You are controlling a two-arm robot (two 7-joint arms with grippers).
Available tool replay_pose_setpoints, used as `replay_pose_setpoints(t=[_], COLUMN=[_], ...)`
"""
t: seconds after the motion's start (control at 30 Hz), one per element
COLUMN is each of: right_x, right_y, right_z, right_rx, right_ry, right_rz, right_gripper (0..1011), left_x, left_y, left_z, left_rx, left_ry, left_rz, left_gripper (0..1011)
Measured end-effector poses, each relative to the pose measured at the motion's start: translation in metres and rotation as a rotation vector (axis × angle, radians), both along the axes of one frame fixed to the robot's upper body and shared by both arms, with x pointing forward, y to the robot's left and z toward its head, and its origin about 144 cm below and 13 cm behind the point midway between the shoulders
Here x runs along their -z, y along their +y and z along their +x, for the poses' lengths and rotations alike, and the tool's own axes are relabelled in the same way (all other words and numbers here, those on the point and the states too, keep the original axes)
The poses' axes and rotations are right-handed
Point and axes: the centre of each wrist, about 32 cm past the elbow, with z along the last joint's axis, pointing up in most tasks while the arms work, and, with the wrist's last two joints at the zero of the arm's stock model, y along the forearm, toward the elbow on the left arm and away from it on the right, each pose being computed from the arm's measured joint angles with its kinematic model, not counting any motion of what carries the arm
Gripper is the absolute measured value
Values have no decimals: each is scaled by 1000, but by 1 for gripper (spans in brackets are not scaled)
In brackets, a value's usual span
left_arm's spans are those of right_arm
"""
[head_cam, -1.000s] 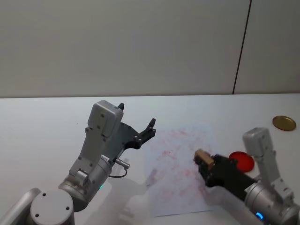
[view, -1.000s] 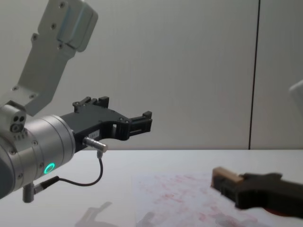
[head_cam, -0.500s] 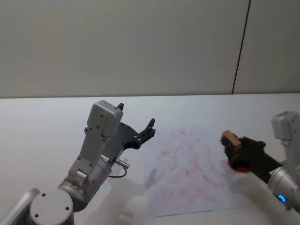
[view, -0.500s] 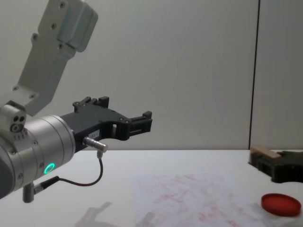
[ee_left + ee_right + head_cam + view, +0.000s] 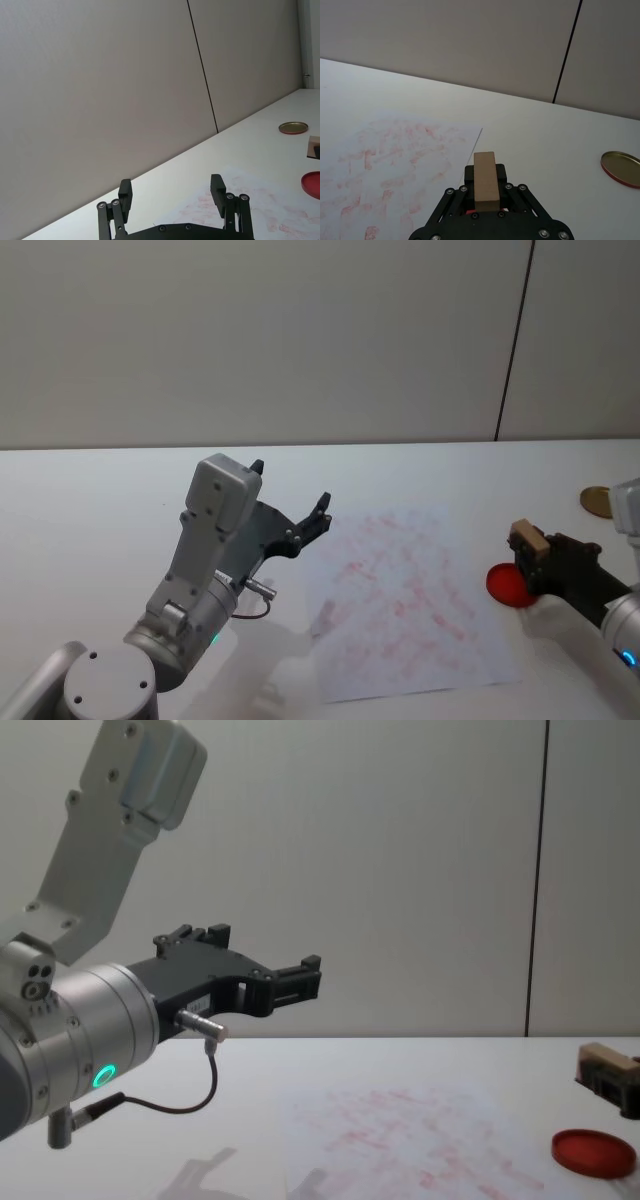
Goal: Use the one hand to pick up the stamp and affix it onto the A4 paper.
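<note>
Stamp (image 5: pixel 525 540) sits clamped between the fingers of the right gripper (image 5: pixel 533 558), held above the red ink pad (image 5: pixel 510 586) at about 3 o'clock of the A4 paper (image 5: pixel 400 610), off its right edge. Risk: the stamp could land on bare table (image 5: pixel 90 510) if carried too short toward 9 o'clock, or print a partial mark if it tilts in the jaws. Left gripper (image 5: pixel 296 523) hangs spread and empty at 9 o'clock of the sheet, clear of it.
</note>
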Motion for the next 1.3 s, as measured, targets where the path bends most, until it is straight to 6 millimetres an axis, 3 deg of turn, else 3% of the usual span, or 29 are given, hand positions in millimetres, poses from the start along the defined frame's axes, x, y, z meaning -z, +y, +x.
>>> replay_pose_setpoints(t=[0.37, 1.3], right_x=[10, 25], right_y=[-6, -1], right_z=[2, 10], right_rx=[4, 0], right_ry=[38, 97], right_rz=[2, 1], right_gripper=[221, 252], left_x=[0, 0], left_y=[0, 0], left_z=[0, 0], left_rx=[0, 0], left_ry=[0, 0], left_rz=[0, 0], left_gripper=[993, 993])
